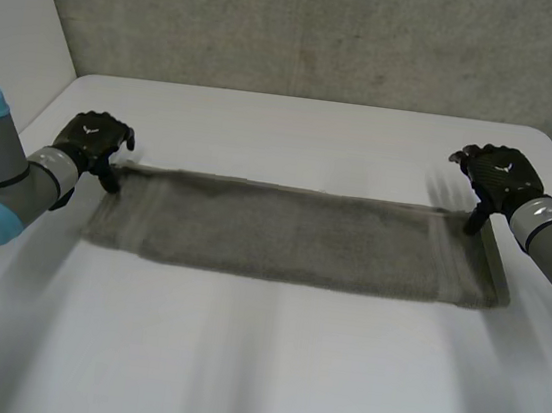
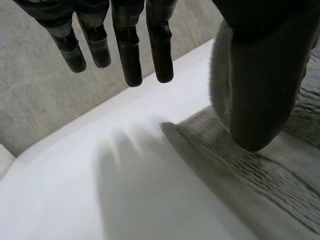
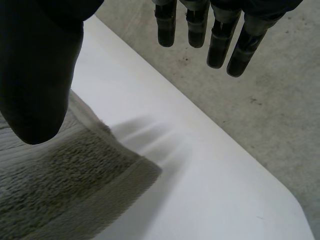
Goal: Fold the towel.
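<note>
Left hand (image 1: 93,139), right hand (image 1: 501,179) spread at far corners; towel (image 1: 293,234) flat.

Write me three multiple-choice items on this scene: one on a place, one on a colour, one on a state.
1. Where on the towel are the left hand and right hand?
A. its far corners
B. its middle
C. its near edge
2. The towel's colour?
A. red
B. grey
C. blue
3. The towel is:
A. rolled up
B. heaped
C. spread flat

A: each hand stands at a far corner.
B: it shows grey against the white table.
C: it lies flat in one long strip.
</note>
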You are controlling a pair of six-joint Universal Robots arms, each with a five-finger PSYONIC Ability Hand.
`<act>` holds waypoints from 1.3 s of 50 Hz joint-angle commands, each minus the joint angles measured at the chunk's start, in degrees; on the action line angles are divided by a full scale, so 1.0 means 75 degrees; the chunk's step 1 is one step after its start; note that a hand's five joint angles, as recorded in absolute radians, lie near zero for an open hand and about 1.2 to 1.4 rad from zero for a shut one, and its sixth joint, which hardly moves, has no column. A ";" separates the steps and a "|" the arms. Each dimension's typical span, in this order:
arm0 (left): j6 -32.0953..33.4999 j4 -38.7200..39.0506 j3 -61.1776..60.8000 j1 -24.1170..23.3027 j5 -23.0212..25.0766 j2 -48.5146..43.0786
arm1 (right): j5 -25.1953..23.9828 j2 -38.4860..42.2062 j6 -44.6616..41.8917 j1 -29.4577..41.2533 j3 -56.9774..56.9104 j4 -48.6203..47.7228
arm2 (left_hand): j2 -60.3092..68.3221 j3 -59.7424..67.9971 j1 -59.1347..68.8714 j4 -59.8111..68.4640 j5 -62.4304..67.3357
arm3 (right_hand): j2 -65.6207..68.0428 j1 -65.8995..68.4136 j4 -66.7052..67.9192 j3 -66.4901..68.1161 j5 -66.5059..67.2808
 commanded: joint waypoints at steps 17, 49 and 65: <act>-0.0012 -0.0097 -0.0995 -0.0041 -0.0823 0.1301 | 0.0156 -0.2083 0.0734 -0.0075 0.1601 -0.0211 | -0.1999 -0.0441 -0.2047 -0.0501 -0.1676 | -0.0581 -0.0495 -0.0580 -0.0403 -0.0489; -0.0598 0.1379 -0.5452 -0.0193 -0.0612 0.4270 | -0.1039 -0.2786 -0.0508 -0.1212 0.4519 0.0738 | -0.2066 -0.0441 -0.2115 -0.0501 -0.1743 | 0.1650 0.1737 -0.0580 -0.0403 0.1743; -0.0633 0.1766 -0.5639 -0.0193 -0.0612 0.4340 | -0.0992 -0.2155 -0.0730 -0.1236 0.4578 -0.0071 | -0.2089 -0.0441 -0.2137 -0.0501 -0.1766 | 0.3960 0.4047 -0.0580 -0.0403 0.4053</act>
